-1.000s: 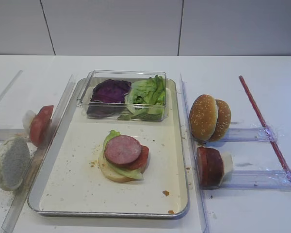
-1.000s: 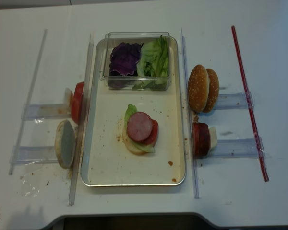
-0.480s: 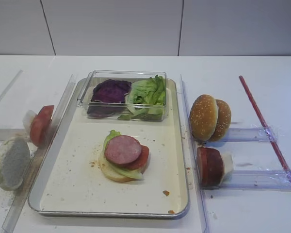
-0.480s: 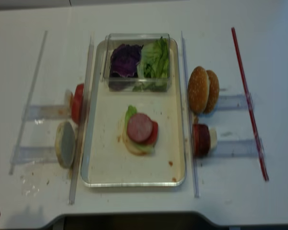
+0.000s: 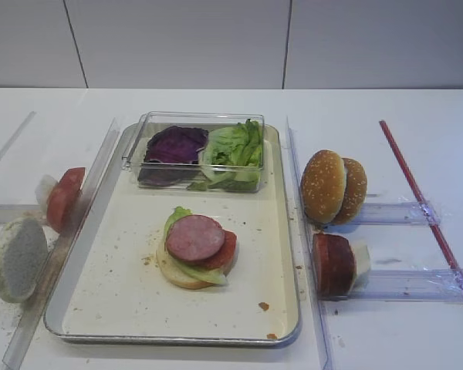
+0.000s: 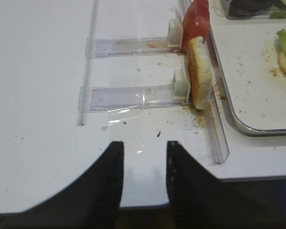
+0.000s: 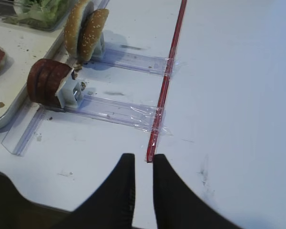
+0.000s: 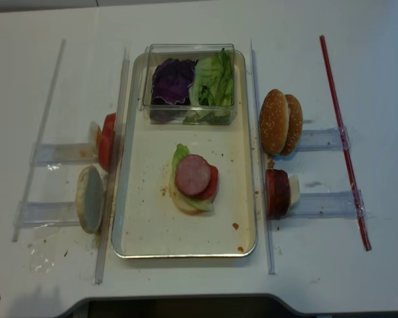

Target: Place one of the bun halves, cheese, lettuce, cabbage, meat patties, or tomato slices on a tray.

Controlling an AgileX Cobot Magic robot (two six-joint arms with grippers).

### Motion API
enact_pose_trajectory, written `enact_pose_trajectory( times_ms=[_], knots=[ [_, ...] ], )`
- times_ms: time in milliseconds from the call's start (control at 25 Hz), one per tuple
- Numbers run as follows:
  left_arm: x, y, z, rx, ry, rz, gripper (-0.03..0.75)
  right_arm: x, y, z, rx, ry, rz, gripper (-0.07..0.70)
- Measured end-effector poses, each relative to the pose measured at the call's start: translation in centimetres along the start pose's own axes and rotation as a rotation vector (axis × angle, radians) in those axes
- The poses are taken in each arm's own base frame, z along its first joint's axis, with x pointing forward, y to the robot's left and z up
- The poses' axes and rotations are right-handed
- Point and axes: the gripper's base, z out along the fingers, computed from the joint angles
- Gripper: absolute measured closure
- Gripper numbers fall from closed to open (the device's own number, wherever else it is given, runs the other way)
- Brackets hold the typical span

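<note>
The tray [image 5: 100, 312] lies mid-table. On it is a stack: a bun half, lettuce, a tomato slice and a meat patty [image 5: 194, 237] on top. Cabbage [image 5: 176, 144] and lettuce [image 5: 235, 146] fill a clear box at the tray's far end. Sesame bun halves [image 5: 324, 185] and meat patties [image 5: 333, 264] stand on edge to the right. A tomato slice [image 5: 64, 199] and a pale bun half [image 5: 17, 258] stand to the left. My left gripper [image 6: 144, 148] is open and empty near the table's front edge. My right gripper [image 7: 144, 160] shows a narrow gap with nothing in it. No cheese is recognisable.
Clear plastic rails [image 5: 309, 231] run along both sides of the tray, with clear holders [image 7: 119, 112] under the standing food. A red strip [image 7: 169, 71] lies on the table just ahead of my right fingertips. Crumbs dot the tray floor.
</note>
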Motion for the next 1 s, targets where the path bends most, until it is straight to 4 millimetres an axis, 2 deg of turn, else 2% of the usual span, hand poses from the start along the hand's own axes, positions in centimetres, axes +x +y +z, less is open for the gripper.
enact_pose_trajectory(
  times_ms=[600,1000],
  knots=[
    [0.0,0.0,0.0,0.0,0.0,0.0,0.501,0.0,0.01,0.0,-0.001,0.0,-0.005,0.5],
    [0.0,0.0,0.0,0.0,0.0,0.0,0.501,-0.15,-0.12,0.0,0.013,-0.016,-0.01,0.536]
  ],
)
